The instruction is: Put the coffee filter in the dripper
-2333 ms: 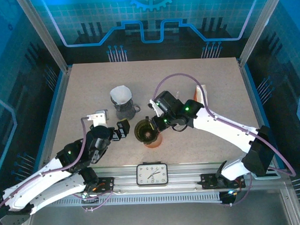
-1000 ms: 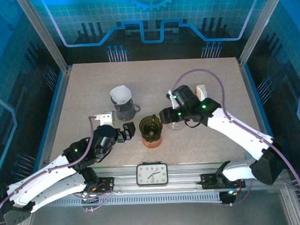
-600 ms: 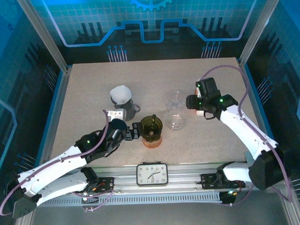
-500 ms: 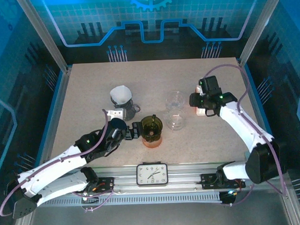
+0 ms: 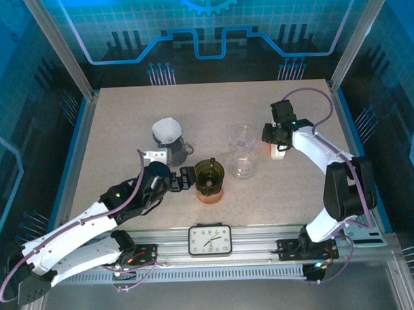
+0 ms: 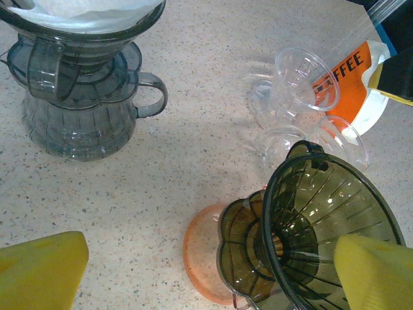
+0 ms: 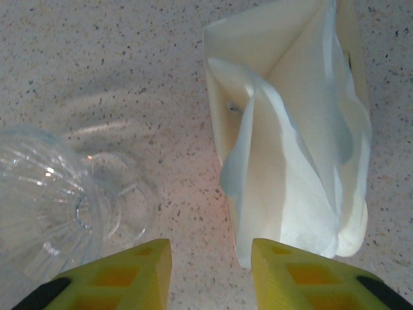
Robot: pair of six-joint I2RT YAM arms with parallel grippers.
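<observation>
The dark olive dripper (image 5: 208, 177) stands on an orange saucer (image 6: 203, 253) near the table's front middle. My left gripper (image 5: 183, 179) is open wide just left of it; in the left wrist view the dripper (image 6: 329, 219) sits between the yellow fingertips (image 6: 42, 268), close to the right one. A stack of white coffee filters (image 7: 297, 129) lies in an orange pack (image 5: 278, 150) at the right. My right gripper (image 7: 211, 261) hovers over the pack's left edge, open with a narrow gap and only bare table between its fingers.
A grey server (image 5: 171, 151) with a dripper holding a white filter (image 5: 167, 130) stands at back left. Two clear glass drippers (image 5: 242, 136) (image 5: 242, 167) lie between the olive dripper and the filter pack. A clock (image 5: 210, 240) sits on the front rail.
My right arm swung from beside the olive dripper out to the filter pack, and its jaws opened wider. My left gripper moved right up to the dripper, staying open.
</observation>
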